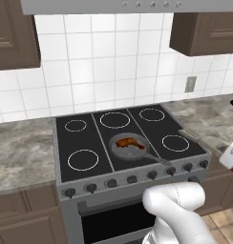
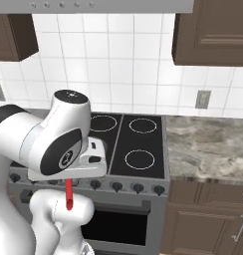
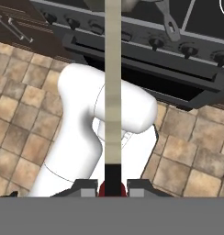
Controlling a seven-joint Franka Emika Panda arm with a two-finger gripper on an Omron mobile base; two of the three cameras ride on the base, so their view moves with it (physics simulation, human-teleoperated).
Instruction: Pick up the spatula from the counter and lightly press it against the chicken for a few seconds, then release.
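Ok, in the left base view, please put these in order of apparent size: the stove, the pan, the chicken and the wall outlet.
1. stove
2. pan
3. chicken
4. wall outlet

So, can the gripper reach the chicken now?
Probably yes: the chicken lies uncovered in the pan. But the gripper, shut on the spatula, points at the floor and must first swing up.
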